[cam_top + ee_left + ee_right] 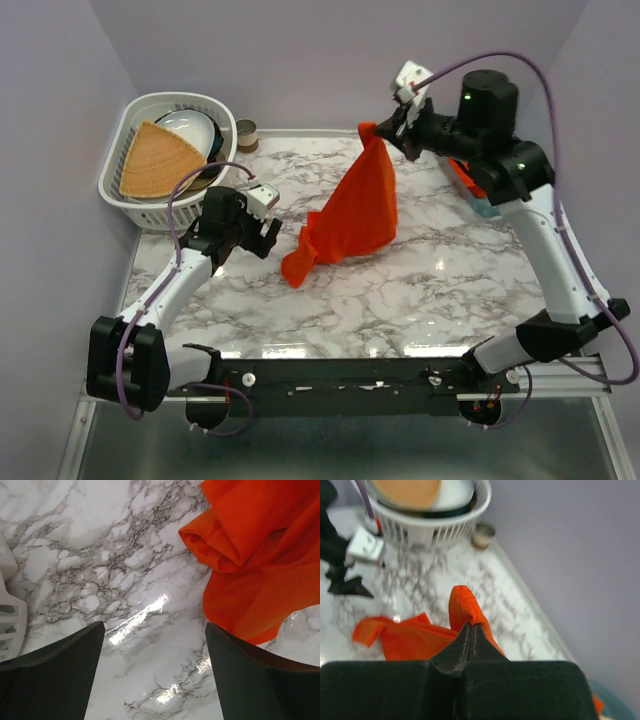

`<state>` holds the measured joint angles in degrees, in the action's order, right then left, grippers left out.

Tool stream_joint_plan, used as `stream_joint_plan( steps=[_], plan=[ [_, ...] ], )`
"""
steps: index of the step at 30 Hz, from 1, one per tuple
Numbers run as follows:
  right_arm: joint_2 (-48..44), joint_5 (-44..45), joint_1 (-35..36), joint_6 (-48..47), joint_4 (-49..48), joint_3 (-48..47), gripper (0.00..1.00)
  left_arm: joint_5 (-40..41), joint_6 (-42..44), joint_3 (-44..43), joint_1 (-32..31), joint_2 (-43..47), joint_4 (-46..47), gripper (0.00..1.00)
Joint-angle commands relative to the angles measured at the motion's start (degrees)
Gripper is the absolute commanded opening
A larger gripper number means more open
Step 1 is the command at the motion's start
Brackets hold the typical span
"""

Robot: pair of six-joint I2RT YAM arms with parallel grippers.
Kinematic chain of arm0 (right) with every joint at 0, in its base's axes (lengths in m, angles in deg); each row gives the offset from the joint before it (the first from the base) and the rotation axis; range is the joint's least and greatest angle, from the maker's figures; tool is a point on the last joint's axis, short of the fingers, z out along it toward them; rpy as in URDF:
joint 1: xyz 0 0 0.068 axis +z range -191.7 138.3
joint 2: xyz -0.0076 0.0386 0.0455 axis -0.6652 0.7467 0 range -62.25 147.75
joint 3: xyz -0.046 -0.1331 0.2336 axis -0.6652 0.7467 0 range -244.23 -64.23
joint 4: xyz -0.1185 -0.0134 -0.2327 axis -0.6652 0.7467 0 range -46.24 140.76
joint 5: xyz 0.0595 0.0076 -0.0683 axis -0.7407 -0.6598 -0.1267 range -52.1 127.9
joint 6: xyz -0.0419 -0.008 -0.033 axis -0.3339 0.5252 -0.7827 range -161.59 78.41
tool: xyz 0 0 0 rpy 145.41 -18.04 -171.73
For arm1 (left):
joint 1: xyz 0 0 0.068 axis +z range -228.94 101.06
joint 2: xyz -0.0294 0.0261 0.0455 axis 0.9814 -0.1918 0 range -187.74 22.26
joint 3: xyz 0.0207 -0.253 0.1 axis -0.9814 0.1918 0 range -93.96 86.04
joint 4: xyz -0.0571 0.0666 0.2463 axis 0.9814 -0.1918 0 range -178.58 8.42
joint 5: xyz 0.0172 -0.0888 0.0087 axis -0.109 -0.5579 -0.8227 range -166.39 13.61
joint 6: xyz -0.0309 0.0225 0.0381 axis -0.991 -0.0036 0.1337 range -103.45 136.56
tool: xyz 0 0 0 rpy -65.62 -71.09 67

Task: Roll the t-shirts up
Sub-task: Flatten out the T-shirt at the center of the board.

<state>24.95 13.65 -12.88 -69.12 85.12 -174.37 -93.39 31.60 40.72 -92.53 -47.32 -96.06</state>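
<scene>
A bright orange-red t-shirt (pixel 355 215) hangs from my right gripper (pixel 381 128), which is shut on one edge of it and lifted above the back of the marble table; the shirt's lower end trails on the table (pixel 298 268). In the right wrist view the closed fingertips (pixel 471 626) pinch an orange fold (pixel 462 605). My left gripper (pixel 258 232) is open and empty, low over the table just left of the shirt's trailing end. In the left wrist view the shirt (pixel 260 555) lies beyond its right finger (pixel 250 675). More orange cloth (pixel 466 180) shows behind the right arm. No beige shirt is visible.
A white basket (pixel 125 195) at the back left holds a tan woven fan-shaped piece (pixel 155 160) and a bowl (pixel 192 128). A small can (pixel 246 133) stands beside it. A teal container (pixel 487 208) sits under the right arm at the right edge.
</scene>
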Motion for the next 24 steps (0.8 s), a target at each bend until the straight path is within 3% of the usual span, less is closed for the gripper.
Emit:
stream_joint_plan(
  steps=[1, 6, 13, 14, 16, 17, 21, 22, 23, 24],
  plan=[
    [-0.7, 2.4, 0.0, 8.7, -5.9, -10.0, 0.01, 2.6, 0.5, -4.8, 0.1, -0.6, 1.6, 0.93],
    [-3.3, 9.0, -0.1, 6.8, -6.9, -9.1, 0.01, 1.3, 0.6, -7.0, 0.1, -1.0, 0.9, 0.93],
    [-15.9, 18.2, -3.3, 15.4, -6.2, 19.5, 0.01, -0.2, 0.9, -6.5, 0.1, -1.3, 0.2, 0.93],
    [-17.3, 17.4, -8.2, 17.6, -5.3, 25.4, 0.01, -0.1, 0.9, -6.2, 0.1, -1.0, 0.2, 0.93],
    [-19.2, 16.3, -15.0, 23.6, -1.0, 29.6, 0.01, 0.3, 1.1, -5.7, 0.1, -0.7, 0.2, 0.93],
    [-19.3, 16.1, -21.6, 24.9, 0.7, 31.4, 0.01, 0.2, 1.1, -5.3, 0.1, -0.6, 0.2, 0.93],
    [-18.1, 17.0, -33.5, 25.3, 7.8, 35.4, 0.01, 0.0, 0.4, -4.7, 0.1, -0.6, 0.4, 0.93],
    [-17.9, 16.8, -34.0, 24.2, 8.1, 35.4, 0.1, 0.1, 0.0, -4.5, 0.1, -0.6, 0.7, 0.93],
    [-16.6, 16.7, -34.1, 23.2, 8.6, 34.9, 0.4, -0.3, -0.1, -4.5, 0.1, -1.1, 0.9, 0.93],
    [-16.0, 14.0, -34.1, 22.1, 8.9, 34.0, 0.48, -0.1, -0.2, -4.5, 0.1, -1.3, 1.1, 0.93]
  ],
)
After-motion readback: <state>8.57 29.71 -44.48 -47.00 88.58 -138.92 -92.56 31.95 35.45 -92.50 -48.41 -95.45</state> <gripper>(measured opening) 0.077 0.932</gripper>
